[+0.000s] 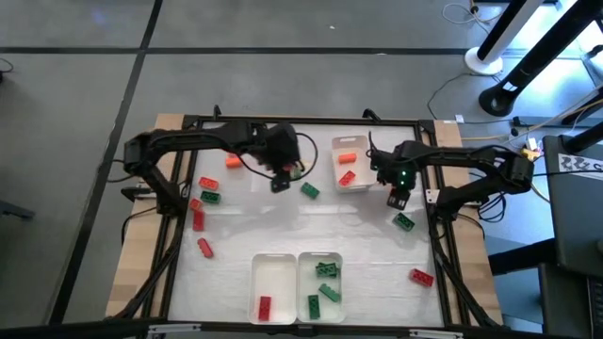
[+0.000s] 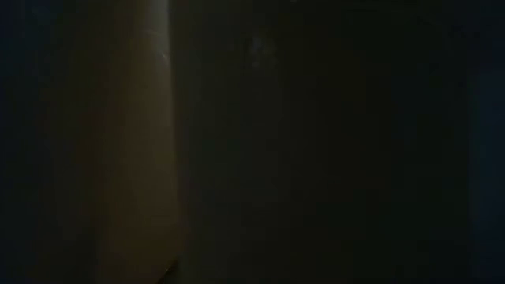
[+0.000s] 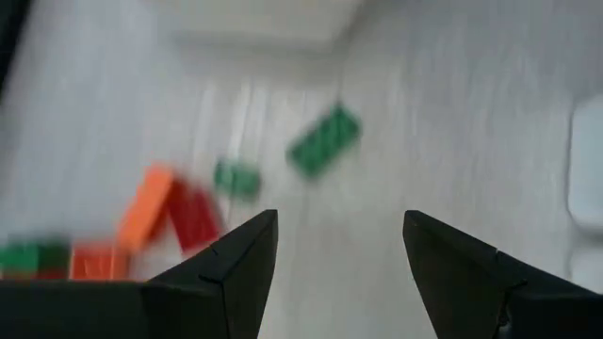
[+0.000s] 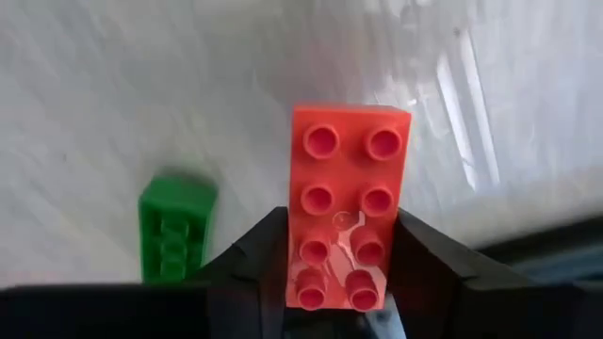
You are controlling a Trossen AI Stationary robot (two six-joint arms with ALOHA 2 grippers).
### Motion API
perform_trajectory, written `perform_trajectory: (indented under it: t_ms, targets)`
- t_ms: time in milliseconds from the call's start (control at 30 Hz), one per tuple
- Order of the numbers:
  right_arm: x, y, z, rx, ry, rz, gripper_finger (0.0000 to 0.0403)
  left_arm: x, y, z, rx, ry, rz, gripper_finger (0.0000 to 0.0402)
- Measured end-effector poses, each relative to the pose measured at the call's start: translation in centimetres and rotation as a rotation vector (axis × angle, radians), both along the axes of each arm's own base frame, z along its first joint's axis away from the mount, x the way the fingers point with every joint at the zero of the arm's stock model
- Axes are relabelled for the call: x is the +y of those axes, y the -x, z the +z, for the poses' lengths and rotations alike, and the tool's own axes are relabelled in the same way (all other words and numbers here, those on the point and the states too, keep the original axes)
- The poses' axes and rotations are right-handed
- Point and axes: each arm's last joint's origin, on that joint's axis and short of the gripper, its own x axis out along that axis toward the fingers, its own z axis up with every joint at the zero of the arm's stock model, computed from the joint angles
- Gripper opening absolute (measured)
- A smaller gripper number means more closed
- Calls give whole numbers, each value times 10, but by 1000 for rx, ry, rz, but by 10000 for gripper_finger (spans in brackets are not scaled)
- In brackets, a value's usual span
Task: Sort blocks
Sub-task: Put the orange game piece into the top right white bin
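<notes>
Clamped between my right gripper's [image 4: 344,282] fingers, an orange-red block [image 4: 347,202] is filling the wrist view, a green block [image 4: 175,229] lying just beside it. I'm judging this the carry step: next comes moving it to the white tray [image 1: 350,146] nearby and releasing. Beyond that tray, my left gripper [image 3: 339,250] is hovering with fingers spread, holding nothing.
</notes>
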Motion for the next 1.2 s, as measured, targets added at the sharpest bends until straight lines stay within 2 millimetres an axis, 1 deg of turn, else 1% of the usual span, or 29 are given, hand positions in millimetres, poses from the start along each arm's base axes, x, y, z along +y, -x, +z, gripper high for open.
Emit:
perform_trajectory:
  t_ms: [100, 267, 433, 533, 600, 700, 833, 967, 1067, 1200]
  targets:
    - [-2, -3, 14, 17, 6, 18, 141, -4, 15, 0, 77, 31, 26, 219]
    - [-7, -14, 42, -40, 32, 49, 147, -10, 38, -11, 222, 74, 48, 219]
    - [-13, -27, 77, -140, 98, 84, 144, -20, 61, -32, 420, 124, 65, 219]
    - [-18, -34, 97, -201, 183, 102, 144, -28, 74, -45, 555, 167, 139, 219]
    - [-21, -41, 105, -267, 238, 109, 147, -35, 83, -54, 643, 186, 202, 219]
    - [-26, -52, 107, -379, 295, 128, 149, -45, 95, -65, 768, 196, 305, 219]
    - [-32, -66, 101, -472, 325, 179, 149, -59, 108, -76, 886, 178, 408, 219]
    - [-37, -77, 91, -490, 337, 203, 156, -71, 115, -85, 948, 146, 476, 219]
    - [-40, -84, 83, -474, 336, 206, 162, -79, 119, -90, 972, 129, 518, 219]
    - [-42, -89, 74, -437, 321, 261, 168, -87, 124, -95, 1000, 137, 546, 219]
